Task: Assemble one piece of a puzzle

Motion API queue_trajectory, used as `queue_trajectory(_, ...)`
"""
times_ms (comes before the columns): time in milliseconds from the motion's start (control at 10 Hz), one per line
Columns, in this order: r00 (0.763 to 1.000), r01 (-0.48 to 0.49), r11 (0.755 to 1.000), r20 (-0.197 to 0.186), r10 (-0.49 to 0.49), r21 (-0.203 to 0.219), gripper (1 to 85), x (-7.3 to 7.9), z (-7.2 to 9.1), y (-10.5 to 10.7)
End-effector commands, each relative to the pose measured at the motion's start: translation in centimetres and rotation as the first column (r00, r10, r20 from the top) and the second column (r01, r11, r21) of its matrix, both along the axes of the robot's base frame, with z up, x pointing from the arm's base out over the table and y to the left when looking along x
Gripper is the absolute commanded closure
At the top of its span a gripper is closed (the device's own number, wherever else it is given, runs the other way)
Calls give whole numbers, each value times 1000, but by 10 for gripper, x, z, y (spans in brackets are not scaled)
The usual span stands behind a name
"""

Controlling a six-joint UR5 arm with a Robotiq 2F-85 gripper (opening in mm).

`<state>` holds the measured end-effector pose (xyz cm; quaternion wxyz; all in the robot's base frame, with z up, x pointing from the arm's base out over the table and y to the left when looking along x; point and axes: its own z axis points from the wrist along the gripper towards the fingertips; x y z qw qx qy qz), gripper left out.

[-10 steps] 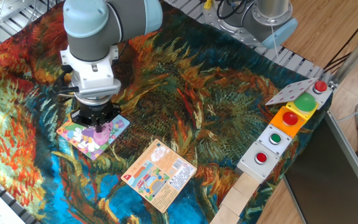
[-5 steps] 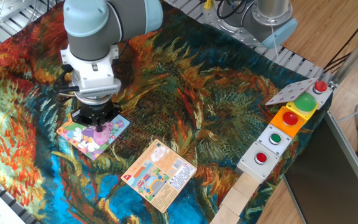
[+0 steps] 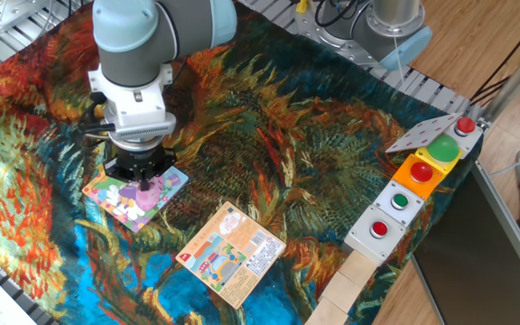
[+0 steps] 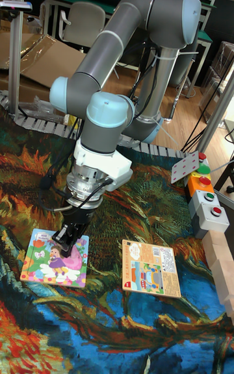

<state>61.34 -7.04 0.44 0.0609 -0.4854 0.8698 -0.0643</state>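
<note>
Piece: not visible; presumably light, thin, stiff, best pinched by its edges.
Gripper (image 4: 73, 236): finger gap unclear.
Puzzle (image 4: 45, 258): directly beneath fingers.

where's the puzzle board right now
The puzzle lies flat on the painted cloth at the fixed view's left, directly under the gripper, with the orange card to its right.
</note>
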Motion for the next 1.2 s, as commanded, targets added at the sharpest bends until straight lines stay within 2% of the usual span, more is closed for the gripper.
queue_trajectory(0, 1000, 15, 1000, 0, -15, 13, 843, -2, 2, 1)
queue_trajectory(600, 1000, 2, 1000, 4, -2, 11, 843, 0, 4, -3)
queue_trajectory(1000, 1000, -8, 1000, -1, 8, 7, 843, 4, 11, -2)
queue_trajectory(1100, 1000, 9, 1000, -4, -9, 13, 843, 5, 17, 4)
